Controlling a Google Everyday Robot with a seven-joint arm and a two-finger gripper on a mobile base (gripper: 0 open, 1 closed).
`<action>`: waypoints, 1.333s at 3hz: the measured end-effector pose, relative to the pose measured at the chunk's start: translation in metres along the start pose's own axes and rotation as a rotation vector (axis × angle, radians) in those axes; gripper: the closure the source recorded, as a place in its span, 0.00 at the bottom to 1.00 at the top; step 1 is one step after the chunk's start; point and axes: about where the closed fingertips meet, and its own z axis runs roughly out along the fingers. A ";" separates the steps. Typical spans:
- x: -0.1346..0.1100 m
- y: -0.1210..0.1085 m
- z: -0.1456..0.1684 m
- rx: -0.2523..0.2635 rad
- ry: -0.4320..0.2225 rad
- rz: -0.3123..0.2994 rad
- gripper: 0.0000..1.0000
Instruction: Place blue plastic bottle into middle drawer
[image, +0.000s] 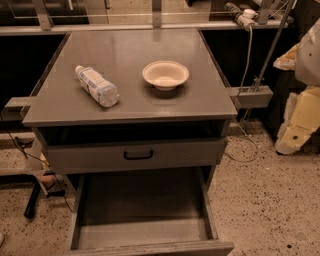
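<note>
One middle drawer (142, 200) open; one blue plastic bottle (97, 86), one bowl (165, 75) above; tool (299, 122) right, cannot tell grip.

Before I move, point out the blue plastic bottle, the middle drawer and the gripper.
blue plastic bottle (97, 85), camera view, on its label.
middle drawer (145, 220), camera view, on its bare floor.
gripper (296, 125), camera view, on its cream body at the right edge.

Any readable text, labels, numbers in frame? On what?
None readable.
Bottle label: pale blue-and-white print, too blurred to read.
Bowl, drawer front, middle drawer: no text seen.
Gripper, at the right edge beside the cabinet: no markings seen.
</note>
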 end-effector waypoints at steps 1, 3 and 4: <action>-0.002 -0.001 -0.001 0.004 -0.005 0.002 0.00; -0.076 -0.010 0.019 -0.040 -0.074 -0.017 0.00; -0.126 0.011 0.032 -0.091 -0.101 -0.067 0.00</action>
